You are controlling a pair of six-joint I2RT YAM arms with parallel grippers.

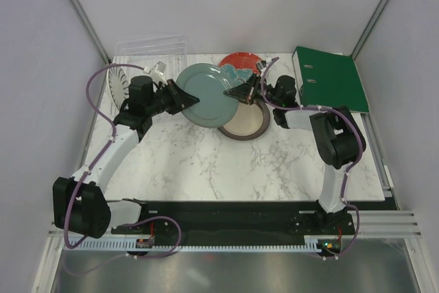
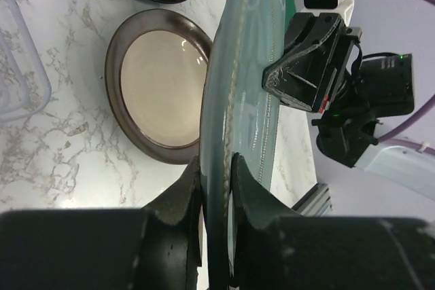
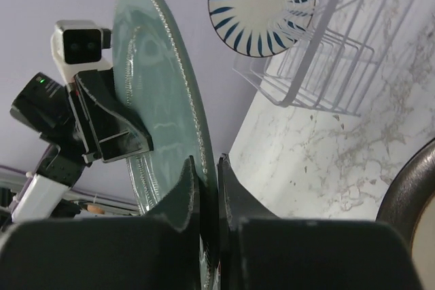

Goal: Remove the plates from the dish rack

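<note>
I hold the plain teal-green round glazed plate point(image 1: 206, 97) above the white marble surface point(image 1: 206, 162), left end effector point(image 2: 216, 171) and right end effector point(image 3: 204, 168) each clamped on opposite rims. I judge it rigid, slick, breakable; rim pinches suit it.

Overhead camera looks down; both wrist cameras closely frame the teal plate point(image 1: 208, 95).

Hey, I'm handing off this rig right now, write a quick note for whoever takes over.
Tools: left tool and right tool both shut on opposite edges of the teal plate, held above the table.
Done: cream plate and red plate lie on the table.
To do: set the teal plate down; striped plate stands in the dish rack, far left.
</note>
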